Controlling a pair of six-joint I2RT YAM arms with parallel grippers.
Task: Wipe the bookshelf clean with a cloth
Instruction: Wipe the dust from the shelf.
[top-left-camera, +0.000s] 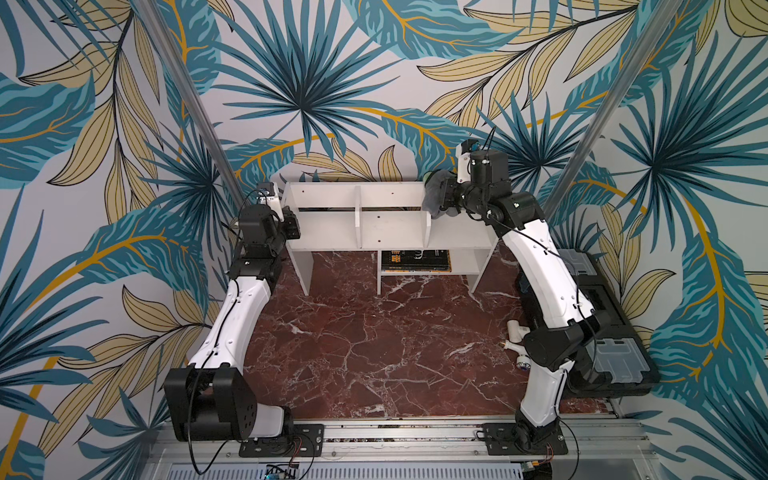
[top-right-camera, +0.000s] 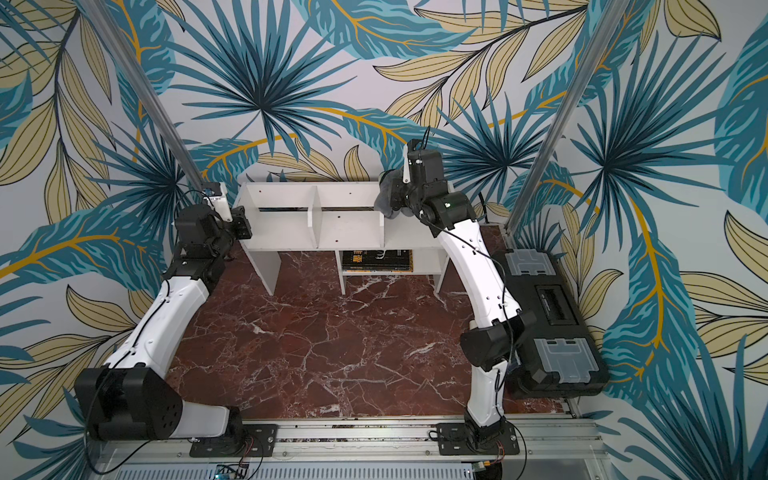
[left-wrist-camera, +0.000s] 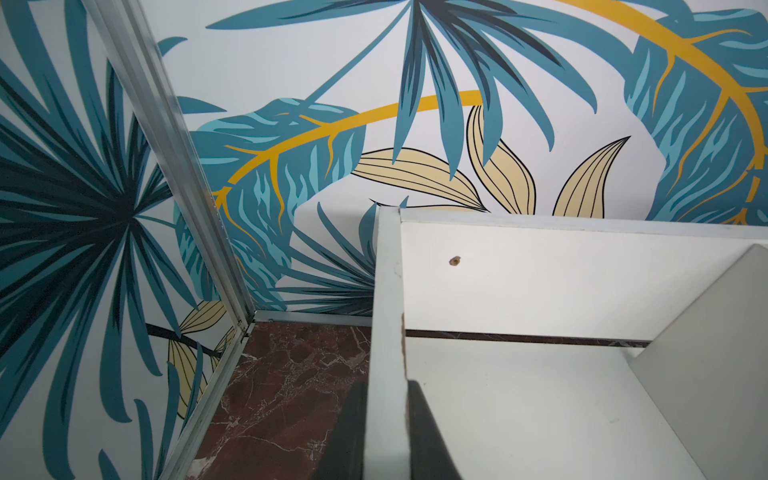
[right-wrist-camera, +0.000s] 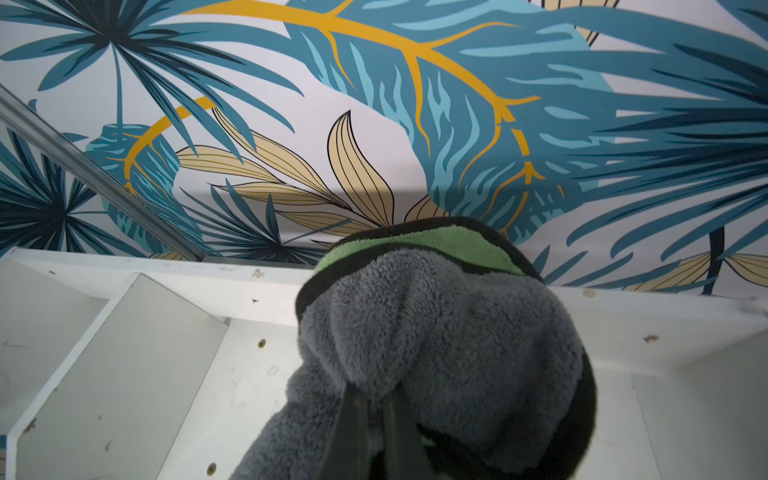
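Top views, both alike, show you the bookshelf standing at the back of the red marble bench, against the leaf-printed wall. Your left end effector sits at the bookshelf's left side panel. Your right end effector is up at the back rim, where the right divider meets it, with the cloth bunched in front of it. The grey side faces out and a bit of lime green shows at the top. A black toolbox lies on the bench behind your right arm, well apart from the bookshelf. A dark flat item with orange print lies in the lower cubby; you can't tell what it is.

Left wrist view: you see two dark fingers, one on each side of the side panel's front edge, drawn in narrow and gripping the board between them.

Right wrist view: the fingers are closed tight on a fold of the cloth, which balloons over them and covers part of the back rim. You can't tell whether it presses on the board.
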